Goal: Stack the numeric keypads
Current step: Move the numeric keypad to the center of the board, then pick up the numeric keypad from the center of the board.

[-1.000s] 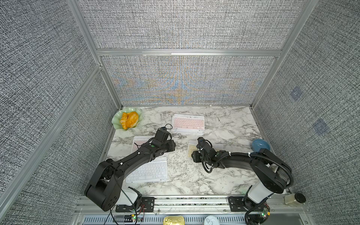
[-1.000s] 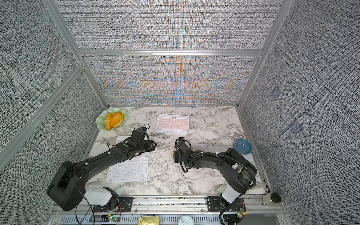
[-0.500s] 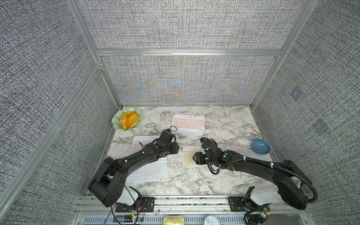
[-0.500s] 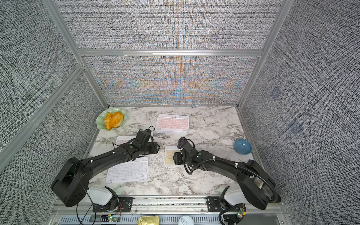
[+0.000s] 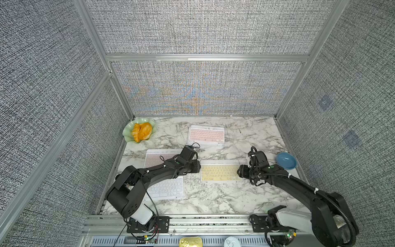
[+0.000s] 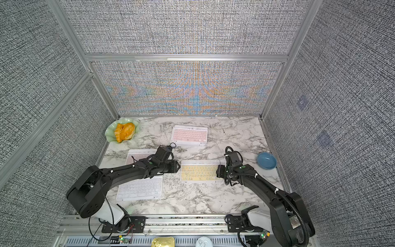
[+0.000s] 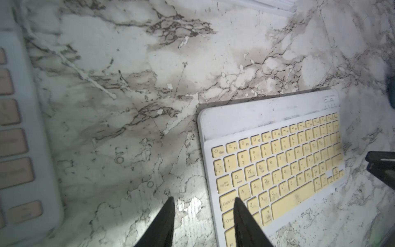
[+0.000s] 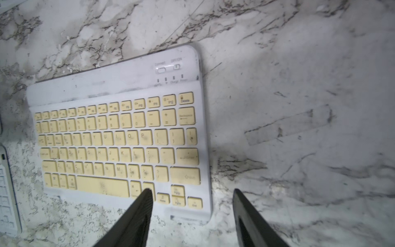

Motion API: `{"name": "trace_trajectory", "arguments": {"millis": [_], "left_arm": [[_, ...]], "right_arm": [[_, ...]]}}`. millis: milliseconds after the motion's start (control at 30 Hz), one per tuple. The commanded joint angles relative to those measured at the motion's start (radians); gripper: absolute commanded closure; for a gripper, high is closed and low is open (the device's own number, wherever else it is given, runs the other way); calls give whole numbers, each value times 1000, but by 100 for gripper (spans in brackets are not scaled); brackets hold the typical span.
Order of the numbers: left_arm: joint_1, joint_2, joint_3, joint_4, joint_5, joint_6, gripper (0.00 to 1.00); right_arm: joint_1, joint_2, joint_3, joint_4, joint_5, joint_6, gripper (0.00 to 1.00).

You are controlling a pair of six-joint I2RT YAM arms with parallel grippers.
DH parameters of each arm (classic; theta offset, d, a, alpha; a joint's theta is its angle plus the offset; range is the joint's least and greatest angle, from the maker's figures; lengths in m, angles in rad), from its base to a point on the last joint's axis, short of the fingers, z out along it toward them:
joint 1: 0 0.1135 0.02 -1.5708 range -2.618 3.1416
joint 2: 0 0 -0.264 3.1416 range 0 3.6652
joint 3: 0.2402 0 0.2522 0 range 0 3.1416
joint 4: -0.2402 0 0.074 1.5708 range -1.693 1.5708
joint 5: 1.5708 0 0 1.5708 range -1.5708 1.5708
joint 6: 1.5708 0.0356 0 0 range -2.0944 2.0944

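A yellow-keyed keypad lies flat mid-table between both grippers. My left gripper sits at its left edge, jaws a little apart. One left fingertip hangs over the keys, the other over bare marble. My right gripper is open and straddles the keypad's near right corner, holding nothing. A pink-keyed keypad tops a stack at the back. Another pink keypad and a white keypad lie under my left arm.
A green dish with a croissant sits in the back left corner. A blue bowl stands by the right wall, just behind my right wrist. Grey panel walls close in three sides of the marble table.
My right gripper has drawn back to the right off the yellow keypad and its jaws have widened. My left gripper has slid right to the keypad's left edge.
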Motion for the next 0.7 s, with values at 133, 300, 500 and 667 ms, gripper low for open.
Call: {"name": "trace_trajectory", "arguments": {"millis": [133,300,500,667], "left_arm": [[-15,16,-12,17,5,-14,53],[-24,35,-9,23,10,-19,54],[-33,56,0,25,12,-19,54],[-43,74,10,29,15,-20,54]], "right_arm": [[-39,40,-5,47,-36,-15,38],[-43,90,-4,79,-38,-16,38],[-44,122,-11,96,-46,-12,38],[-44,127,-30,122,-77,9,38]]}}
